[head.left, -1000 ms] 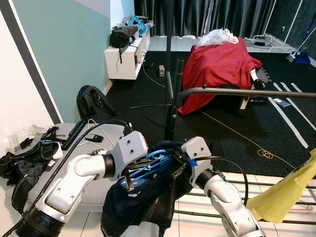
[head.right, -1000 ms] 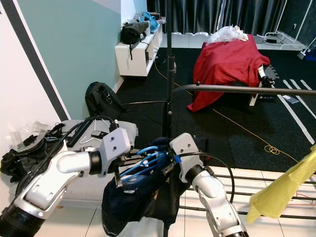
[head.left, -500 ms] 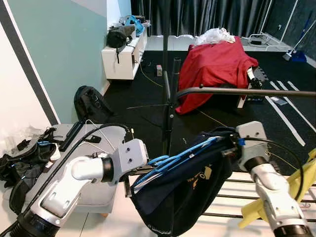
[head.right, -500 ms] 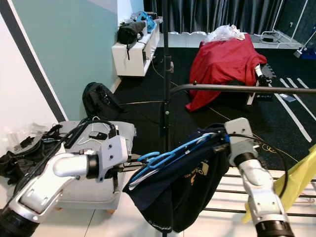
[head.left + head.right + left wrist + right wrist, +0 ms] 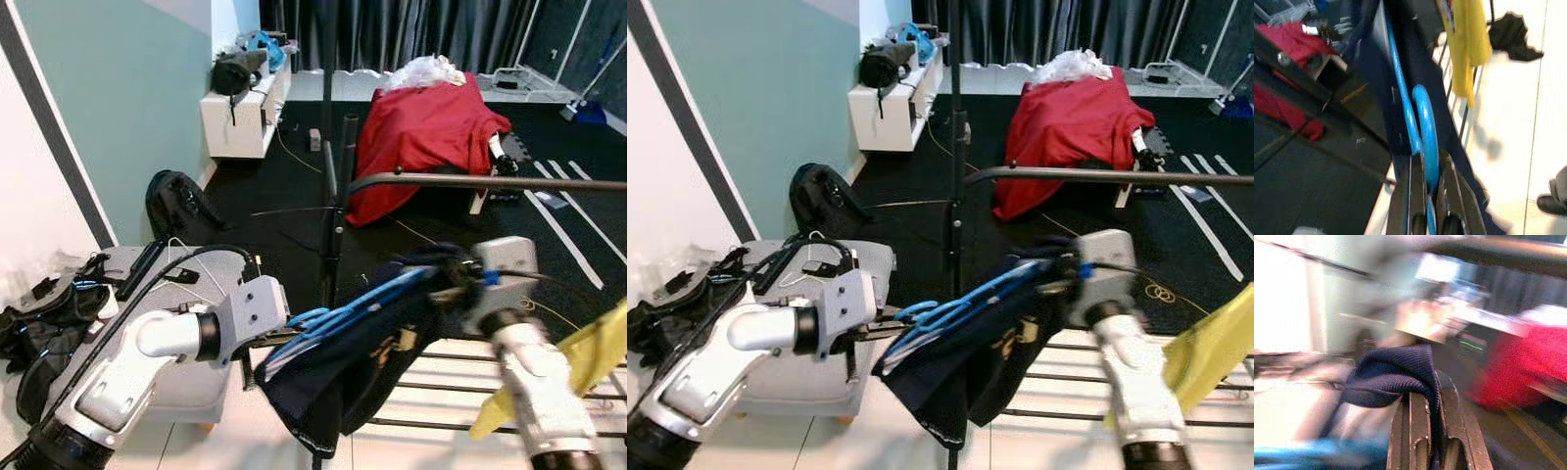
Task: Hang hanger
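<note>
A blue hanger [image 5: 353,305] carries a dark navy garment [image 5: 377,357] and is held level below the dark clothes rail [image 5: 490,182]. My left gripper [image 5: 279,338] is shut on the hanger's hook end; in the left wrist view the blue hook [image 5: 1422,122] sits between the left gripper [image 5: 1426,164] fingers. My right gripper [image 5: 453,284] is shut on the navy garment at the hanger's far end; in the right wrist view the knit fabric [image 5: 1396,377] drapes over the right gripper [image 5: 1432,399]. The right arm is blurred.
The rack's upright pole [image 5: 333,196] stands just behind the hanger, with its floor bars [image 5: 441,387] beneath. A yellow cloth [image 5: 578,362] hangs at the right. A grey padded bench, a black bag [image 5: 176,201] and dark clothes [image 5: 39,318] lie at the left. A red-covered object [image 5: 421,127] stands behind.
Over the last second my right gripper swung out to the right and upward, spreading the garment along the hanger. The left gripper kept its hold and barely moved.
</note>
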### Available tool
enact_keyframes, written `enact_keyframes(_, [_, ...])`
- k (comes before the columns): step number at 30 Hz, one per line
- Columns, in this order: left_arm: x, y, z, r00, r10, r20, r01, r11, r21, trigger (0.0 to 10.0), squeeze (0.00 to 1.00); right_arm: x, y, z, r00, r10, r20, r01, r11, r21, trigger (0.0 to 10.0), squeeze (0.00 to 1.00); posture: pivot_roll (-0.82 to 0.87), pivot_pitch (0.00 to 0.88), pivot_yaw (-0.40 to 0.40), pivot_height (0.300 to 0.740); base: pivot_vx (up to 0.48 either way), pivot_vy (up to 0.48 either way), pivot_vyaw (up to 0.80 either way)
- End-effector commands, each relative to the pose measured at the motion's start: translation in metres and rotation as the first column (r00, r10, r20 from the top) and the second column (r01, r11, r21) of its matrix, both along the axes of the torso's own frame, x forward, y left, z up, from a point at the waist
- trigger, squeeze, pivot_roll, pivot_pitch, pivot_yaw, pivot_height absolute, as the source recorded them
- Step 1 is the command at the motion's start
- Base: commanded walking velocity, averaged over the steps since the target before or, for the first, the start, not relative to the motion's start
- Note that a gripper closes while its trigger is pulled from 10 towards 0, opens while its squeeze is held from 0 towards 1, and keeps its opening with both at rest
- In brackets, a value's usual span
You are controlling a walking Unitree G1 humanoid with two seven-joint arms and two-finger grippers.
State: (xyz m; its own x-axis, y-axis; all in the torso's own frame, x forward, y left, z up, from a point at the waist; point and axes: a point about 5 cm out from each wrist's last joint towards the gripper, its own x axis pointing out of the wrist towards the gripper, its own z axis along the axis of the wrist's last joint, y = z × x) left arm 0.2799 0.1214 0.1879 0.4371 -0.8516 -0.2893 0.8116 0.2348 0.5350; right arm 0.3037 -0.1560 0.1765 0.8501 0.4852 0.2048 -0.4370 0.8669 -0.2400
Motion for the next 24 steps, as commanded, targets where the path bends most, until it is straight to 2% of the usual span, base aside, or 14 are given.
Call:
enact_keyframes(1, [0.002,0.001,0.0,1.0,0.005,0.011,-0.005,1.0,0.025,0.0,0.0,-0.013,0.038,0.006,0.977,0.209,0.042,-0.209,0.978,-0.005,0.0,0.0,-0.08,0.047,0.026,0.735,0.0,0.0,0.0])
enact_keyframes(5, [0.003,0.0,0.002,1.0,0.01,0.023,-0.011,1.0,0.011,0.0,0.0,-0.017,0.048,-0.001,0.967,0.254,0.017,-0.254,0.967,-0.01,0.0,0.0,-0.08,0.044,0.025,0.735,0.0,0.0,0.0])
enact_keyframes(8, [0.003,0.001,0.003,1.0,0.015,0.028,-0.015,1.0,0.007,0.0,0.0,-0.017,0.048,-0.004,0.967,0.255,0.008,-0.254,0.967,-0.013,0.0,0.0,-0.08,0.041,0.025,0.735,0.0,0.0,0.0])
enact_keyframes(11, [0.004,0.002,0.004,0.999,0.021,0.033,-0.021,1.0,0.002,0.0,0.0,-0.016,0.047,-0.006,0.97,0.242,-0.003,-0.242,0.97,-0.02,0.0,0.0,-0.08,0.038,0.025,0.735,0.0,0.0,0.0])
enact_keyframes(14, [0.006,0.003,0.006,0.999,0.03,0.045,-0.03,1.0,-0.008,0.0,0.0,-0.012,0.037,-0.013,0.984,0.177,-0.023,-0.177,0.983,-0.04,0.0,0.0,-0.09,0.03,0.026,0.735,0.0,0.0,0.0])
enact_keyframes(20, [0.008,0.005,0.006,0.998,0.036,0.05,-0.036,0.999,-0.007,0.0,0.0,-0.012,0.032,-0.013,0.989,0.146,-0.028,-0.147,0.988,-0.042,0.0,0.0,-0.09,0.027,0.025,0.735,0.0,0.0,0.0])
enact_keyframes(22, [0.009,0.005,0.005,0.998,0.035,0.047,-0.035,0.999,-0.004,0.0,0.0,-0.016,0.042,-0.006,0.976,0.218,-0.018,-0.217,0.975,0.036,0.0,0.0,-0.09,0.025,0.027,0.735,0.0,0.0,0.0])
enact_keyframes(23, [0.009,0.005,0.005,0.998,0.035,0.047,-0.035,0.999,-0.004,0.0,0.0,-0.016,0.042,-0.006,0.976,0.218,-0.018,-0.217,0.975,0.036,0.0,0.0,-0.09,0.025,0.027,0.735,0.0,0.0,0.0])
enact_keyframes(24, [0.008,0.003,0.003,0.999,0.029,0.042,-0.029,1.0,0.002,0.0,0.0,-0.02,0.055,0.006,0.956,0.294,0.004,-0.292,0.946,0.139,0.0,0.0,-0.09,0.026,0.028,0.735,0.0,0.0,0.0])
